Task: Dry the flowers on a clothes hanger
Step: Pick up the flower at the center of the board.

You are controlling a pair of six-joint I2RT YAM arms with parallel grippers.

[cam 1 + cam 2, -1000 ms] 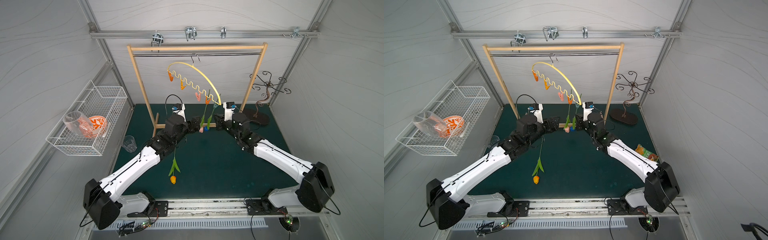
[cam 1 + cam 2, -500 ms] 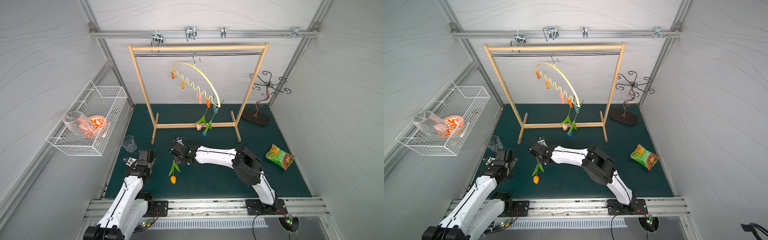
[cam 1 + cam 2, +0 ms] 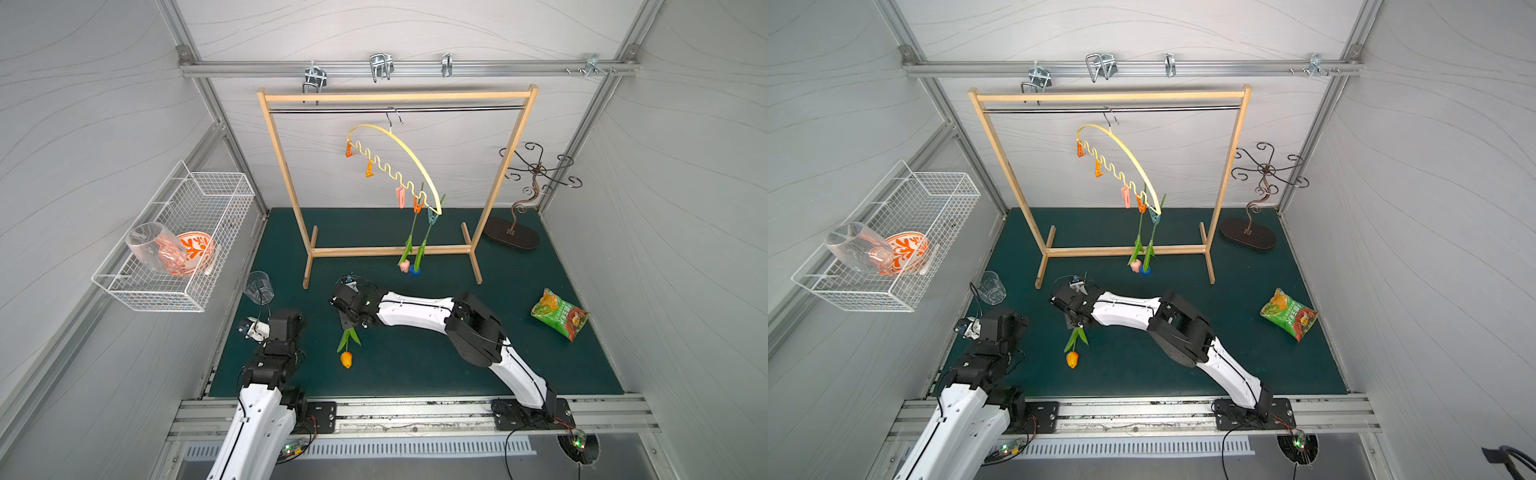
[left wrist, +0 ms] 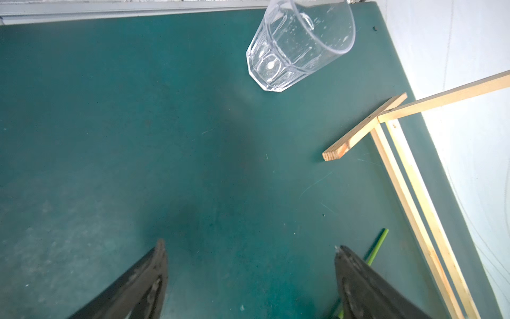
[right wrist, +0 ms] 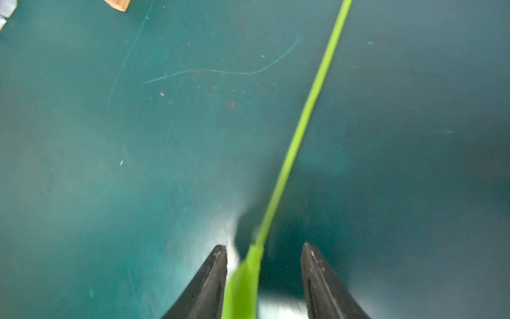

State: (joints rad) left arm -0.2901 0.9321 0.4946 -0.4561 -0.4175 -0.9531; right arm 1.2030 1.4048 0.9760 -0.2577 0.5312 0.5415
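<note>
The left arm held its jaws wide open; the right arm's stood parted around the orange-yellow tulip's green stem.

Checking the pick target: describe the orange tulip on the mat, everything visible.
The orange tulip lies on the green mat. Orange-yellow head points toward the front rail; two green leaves sit behind it. The thin green, plastic-looking stem runs under the right gripper, between its parted jaws, with gaps either side, so not clamped.
</note>
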